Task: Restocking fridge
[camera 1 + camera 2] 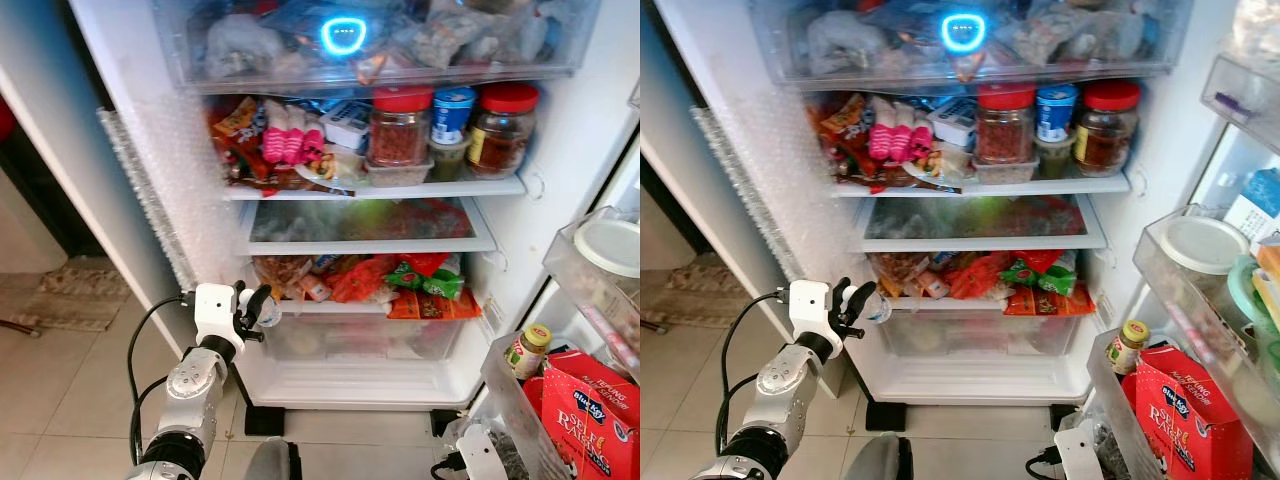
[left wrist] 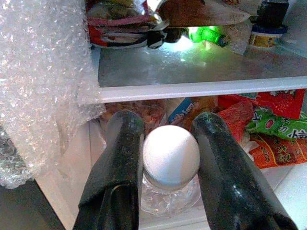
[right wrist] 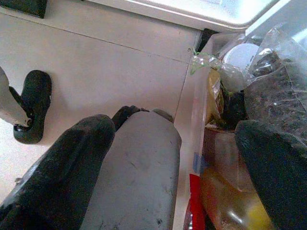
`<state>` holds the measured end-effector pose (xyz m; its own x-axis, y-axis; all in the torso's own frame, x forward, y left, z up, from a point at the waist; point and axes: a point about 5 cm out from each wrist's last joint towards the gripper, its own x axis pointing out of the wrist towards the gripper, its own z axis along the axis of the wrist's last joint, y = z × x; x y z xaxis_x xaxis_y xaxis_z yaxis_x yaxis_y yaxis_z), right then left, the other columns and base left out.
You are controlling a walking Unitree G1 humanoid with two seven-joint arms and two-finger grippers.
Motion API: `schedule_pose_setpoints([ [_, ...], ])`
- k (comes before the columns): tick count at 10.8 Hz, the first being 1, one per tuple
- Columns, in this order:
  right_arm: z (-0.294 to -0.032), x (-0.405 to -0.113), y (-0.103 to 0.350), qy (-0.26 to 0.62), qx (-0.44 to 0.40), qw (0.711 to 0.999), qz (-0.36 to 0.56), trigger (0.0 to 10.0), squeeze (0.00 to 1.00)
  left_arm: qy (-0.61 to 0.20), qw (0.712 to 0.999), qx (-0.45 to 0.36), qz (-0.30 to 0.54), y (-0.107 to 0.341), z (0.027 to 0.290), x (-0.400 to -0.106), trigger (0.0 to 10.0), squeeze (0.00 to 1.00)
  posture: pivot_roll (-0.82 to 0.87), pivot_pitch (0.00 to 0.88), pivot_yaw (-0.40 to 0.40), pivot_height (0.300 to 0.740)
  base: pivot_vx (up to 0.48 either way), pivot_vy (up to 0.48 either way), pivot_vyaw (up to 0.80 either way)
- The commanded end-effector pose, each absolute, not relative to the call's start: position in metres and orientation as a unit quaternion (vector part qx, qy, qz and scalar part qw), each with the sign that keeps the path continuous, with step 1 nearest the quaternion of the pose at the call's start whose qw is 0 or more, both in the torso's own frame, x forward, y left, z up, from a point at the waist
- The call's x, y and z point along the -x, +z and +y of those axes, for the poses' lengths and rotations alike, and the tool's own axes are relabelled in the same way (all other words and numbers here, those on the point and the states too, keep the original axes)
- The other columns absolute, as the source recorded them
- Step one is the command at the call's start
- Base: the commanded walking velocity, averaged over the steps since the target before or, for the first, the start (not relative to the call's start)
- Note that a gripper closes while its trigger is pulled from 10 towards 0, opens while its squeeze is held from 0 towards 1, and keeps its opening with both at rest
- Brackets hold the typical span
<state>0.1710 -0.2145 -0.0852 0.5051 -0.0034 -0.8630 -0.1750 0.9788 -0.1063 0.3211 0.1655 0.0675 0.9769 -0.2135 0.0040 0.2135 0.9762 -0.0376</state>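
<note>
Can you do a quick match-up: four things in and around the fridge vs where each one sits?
Things:
1. clear bottle
2. red-lidded jars
3. red box
4. glass shelf

Places:
A. top shelf, right side
B. lower door bin
C. mid-fridge
D. between the left gripper fingers

Pairs: 1-D, 2-A, 3-B, 4-C

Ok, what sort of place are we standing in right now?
Likely a home kitchen: an open fridge crammed with jars and snack packets, and a tiled floor. The left pincer holds a small bottle.
</note>
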Motion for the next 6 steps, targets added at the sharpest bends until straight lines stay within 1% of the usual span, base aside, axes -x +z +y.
schedule_pose_setpoints([
  [1, -0.2127, -0.1754, -0.0835, 0.053, 0.091, 0.866, 0.489, 10.0, 0.0, -0.111, 0.994, 0.004, -0.012, 0.074, 0.1665, -0.3241, 10.0, 0.0, 0.05, 0.0, 0.06, 0.634, 0.244, 0.0, 0.0],
  [6, -0.2125, -0.1768, -0.0824, 0.042, 0.082, 0.876, 0.474, 10.0, 0.0, -0.117, 0.993, -0.001, -0.023, 0.0783, 0.1633, -0.3245, 10.0, 0.0, 0.05, 0.0, 0.06, 0.634, 0.268, 0.0, 0.0],
])
